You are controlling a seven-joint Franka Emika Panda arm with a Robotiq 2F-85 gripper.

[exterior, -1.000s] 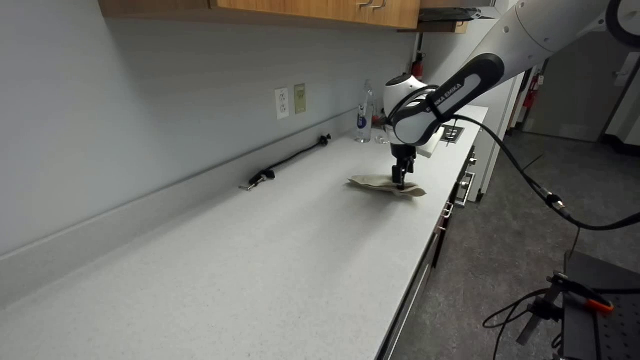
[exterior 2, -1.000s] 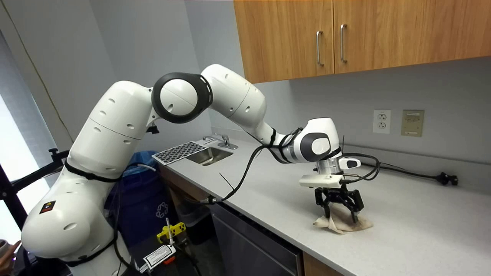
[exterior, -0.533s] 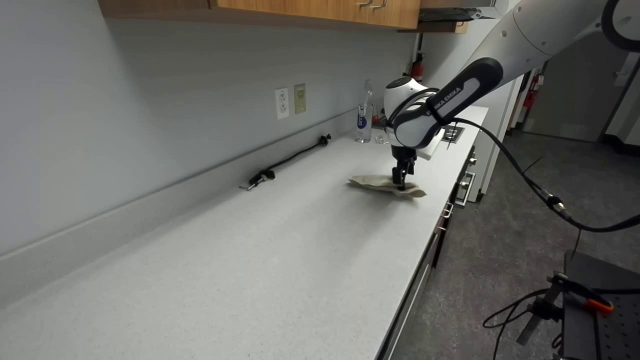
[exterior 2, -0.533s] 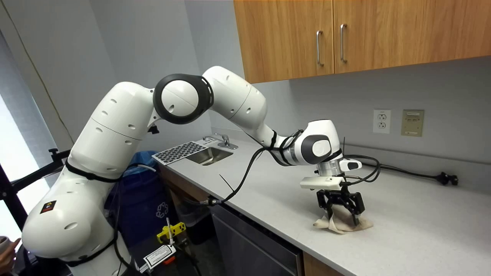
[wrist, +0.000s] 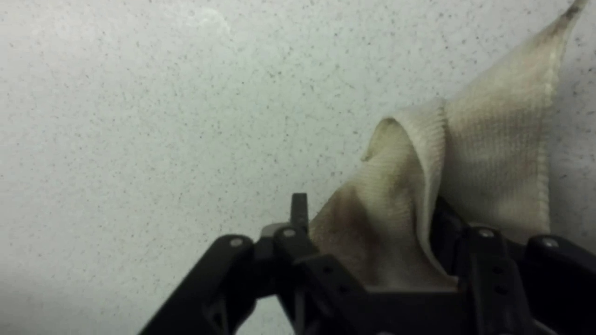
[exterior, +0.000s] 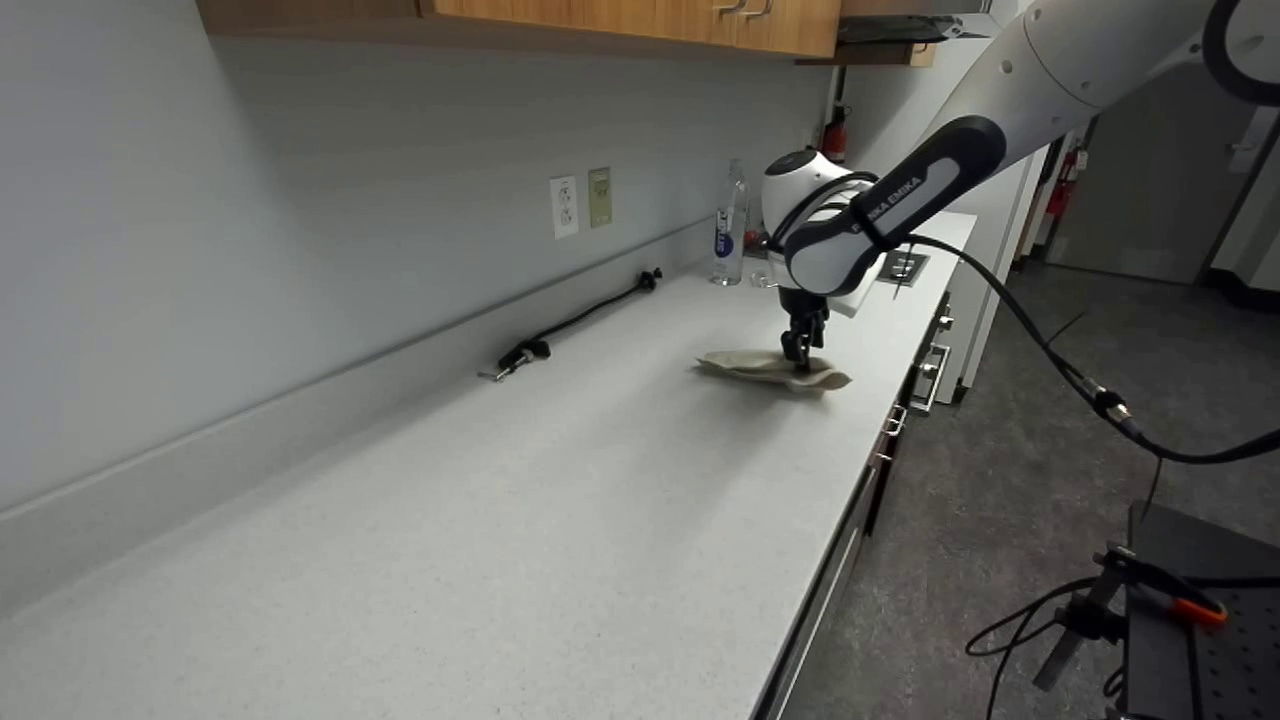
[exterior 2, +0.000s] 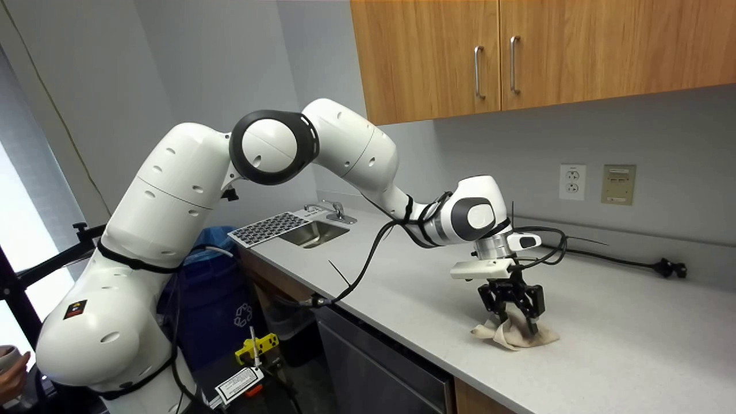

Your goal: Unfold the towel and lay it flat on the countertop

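The cream towel (exterior 2: 543, 338) lies crumpled on the pale speckled countertop (exterior 2: 621, 356). In the wrist view the towel (wrist: 498, 139) shows a raised, curled fold, brownish patches and one pointed corner at the upper right. My gripper (exterior 2: 518, 323) points down over the towel in both exterior views, its fingertips low at the cloth. The jaws stand apart, and a raised part of the cloth fills the gap between the fingers (wrist: 299, 209). Cloth lies close against both fingers; whether it is pinched cannot be told. The lower part of the towel is hidden behind the gripper.
A black cable with clamps (exterior: 580, 318) lies along the backsplash. Farther along the counter stand a clear bottle (exterior: 730, 235) and, in an exterior view, a sink (exterior 2: 315, 233). Wooden cabinets (exterior 2: 425, 57) hang above. The counter's front edge (exterior 2: 402, 339) drops to the floor.
The fingers have drawn closer together, and the cloth between them bunches up more. The gripper has shifted slightly level with the counter. The towel's outline has barely moved.
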